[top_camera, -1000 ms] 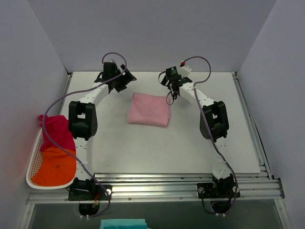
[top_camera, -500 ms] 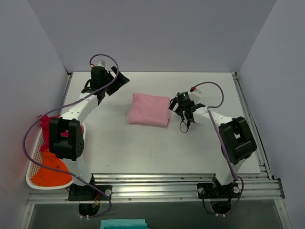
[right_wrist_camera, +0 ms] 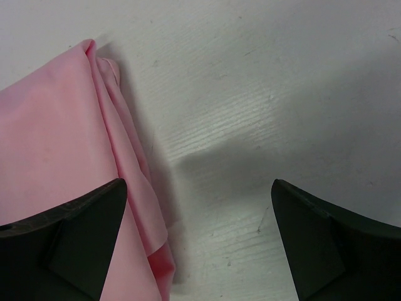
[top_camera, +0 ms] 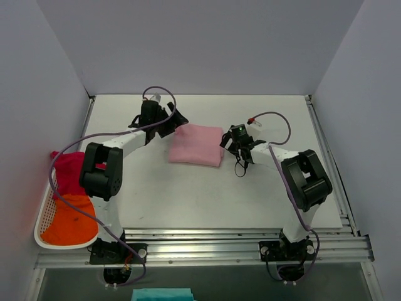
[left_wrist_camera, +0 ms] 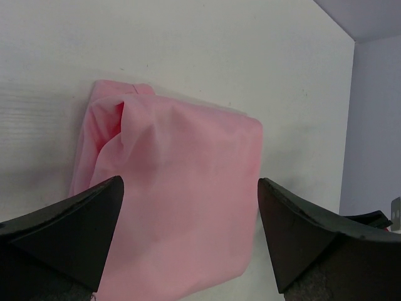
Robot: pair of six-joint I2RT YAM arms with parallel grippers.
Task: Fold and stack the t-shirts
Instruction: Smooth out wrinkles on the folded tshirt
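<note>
Folded light pink t-shirt (top_camera: 196, 145) on the tabletop (top_camera: 207, 194), a released tool on either side.
The left tool (top_camera: 170, 121) is at the shirt's far-left corner and the right tool (top_camera: 232, 142) at its right edge, both spread wide and grasping nothing. Well left of it, a white basket (top_camera: 41, 221) holds the magenta-red t-shirt (top_camera: 74, 166) and the orange t-shirt (top_camera: 72, 224).

I see the pink shirt (top_camera: 196, 144) lying folded in the middle of the table (top_camera: 207, 200), a neat rectangle. My left gripper (top_camera: 172, 121) sits at its far-left corner, and my right gripper (top_camera: 230, 139) is just beside its right edge. At the table's left side, the basket (top_camera: 45, 210) holds the magenta shirt (top_camera: 70, 166), with the orange shirt (top_camera: 74, 221) nearer me.
</note>
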